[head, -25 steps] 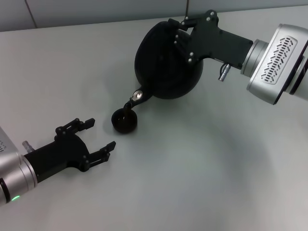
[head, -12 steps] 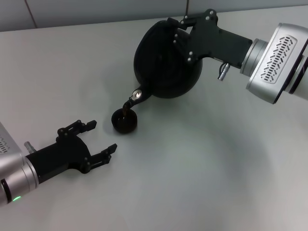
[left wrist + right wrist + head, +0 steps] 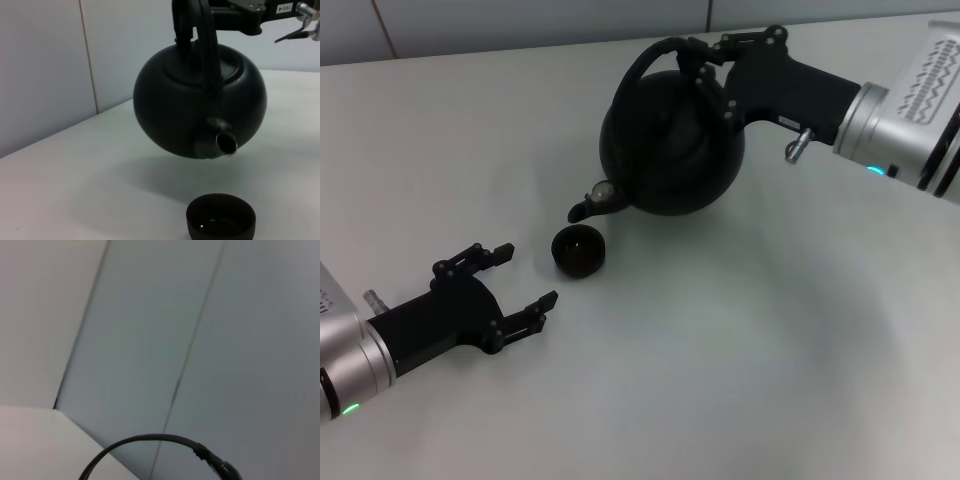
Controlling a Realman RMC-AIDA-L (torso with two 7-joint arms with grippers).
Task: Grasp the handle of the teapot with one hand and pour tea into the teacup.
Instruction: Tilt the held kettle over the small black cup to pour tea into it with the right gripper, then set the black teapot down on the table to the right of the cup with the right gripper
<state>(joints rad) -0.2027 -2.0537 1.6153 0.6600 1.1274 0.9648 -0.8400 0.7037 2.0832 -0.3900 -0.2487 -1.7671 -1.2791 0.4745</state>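
The large matte-black teapot (image 3: 670, 150) hangs above the table, still tipped forward, its short spout (image 3: 584, 210) pointing toward the tiny black teacup (image 3: 579, 249). My right gripper (image 3: 708, 62) is shut on the arched black handle (image 3: 642, 62) at its top. My left gripper (image 3: 525, 276) is open and empty, low over the table just left of and nearer than the cup. In the left wrist view the teapot (image 3: 195, 107) hangs over the cup (image 3: 220, 218), which holds dark liquid, and the handle (image 3: 207, 50) rises into the right gripper.
The grey table (image 3: 740, 350) stretches right of and in front of the cup. A pale panelled wall (image 3: 520, 20) runs along the table's far edge. The right wrist view shows wall, a corner of the table and the teapot's arched black handle (image 3: 150, 440).
The teapot has tipped back from a steep pour to a gentler tilt. Its spout has lifted away from the cup and no stream runs now. My left gripper has barely moved.
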